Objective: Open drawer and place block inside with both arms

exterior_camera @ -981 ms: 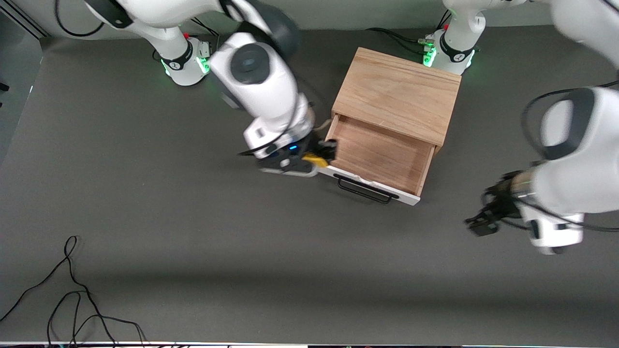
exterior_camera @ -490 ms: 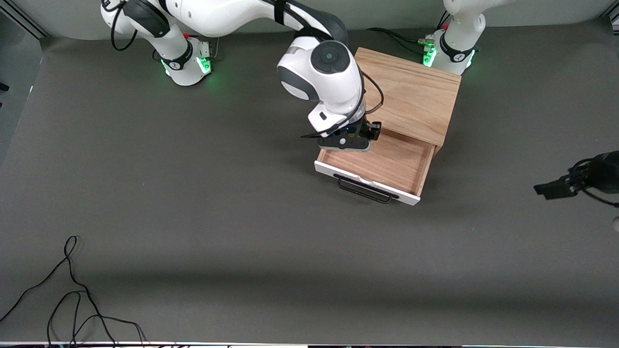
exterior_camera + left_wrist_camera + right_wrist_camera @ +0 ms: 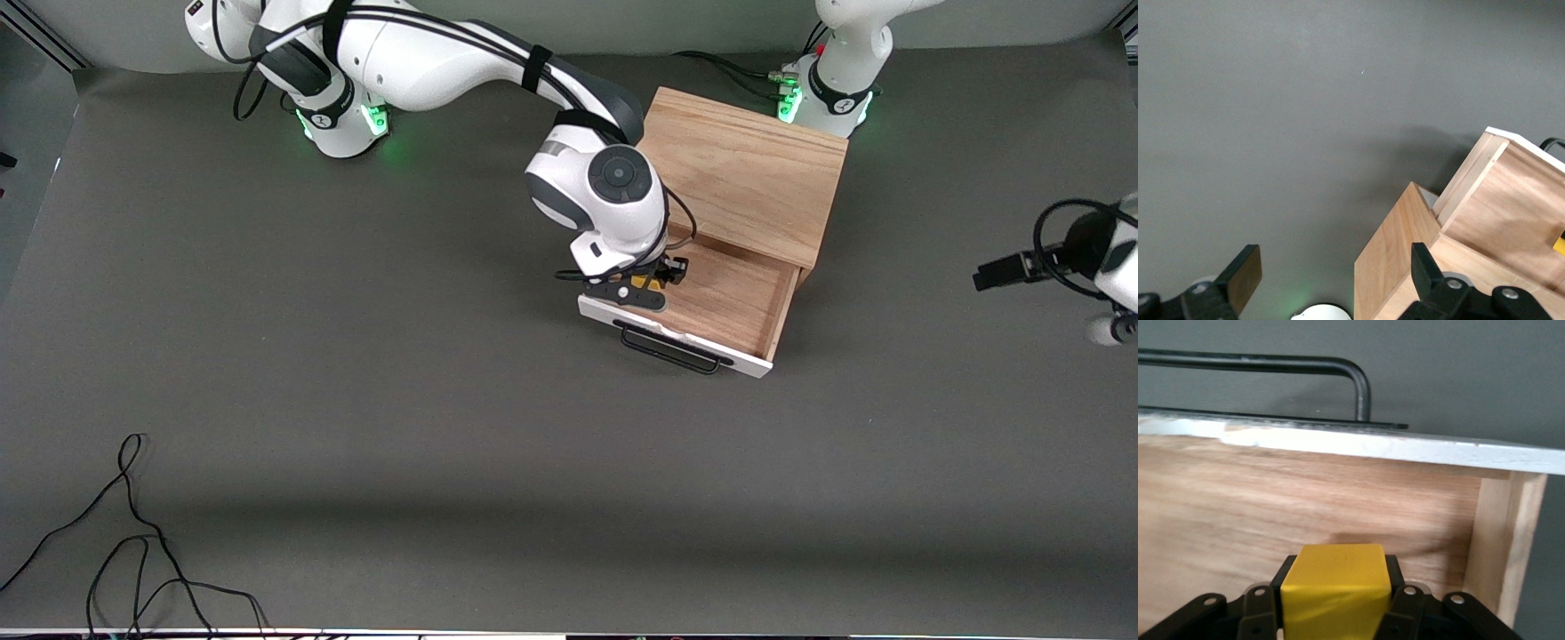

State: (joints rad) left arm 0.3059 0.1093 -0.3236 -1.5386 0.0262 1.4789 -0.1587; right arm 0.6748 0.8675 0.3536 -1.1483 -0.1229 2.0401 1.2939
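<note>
With the drawer (image 3: 702,307) already pulled out of its oak cabinet (image 3: 742,173), the right gripper (image 3: 656,283) has come down into the corner nearest the white front panel and the right arm's end of the bench (image 3: 356,400), its fingers (image 3: 1401,603) clamped on the yellow block (image 3: 1337,587). A second ago the same gripper was carrying the block just outside the drawer's side wall; half a second ago it was over the drawer's inner end. By the look of it, only the release remains. The black bar handle (image 3: 669,348) sits untouched. The left gripper (image 3: 1331,283), fingers spread apart and empty, has swung away and waits over bare bench at the left arm's end. No brand, label or writing can be read anywhere
</note>
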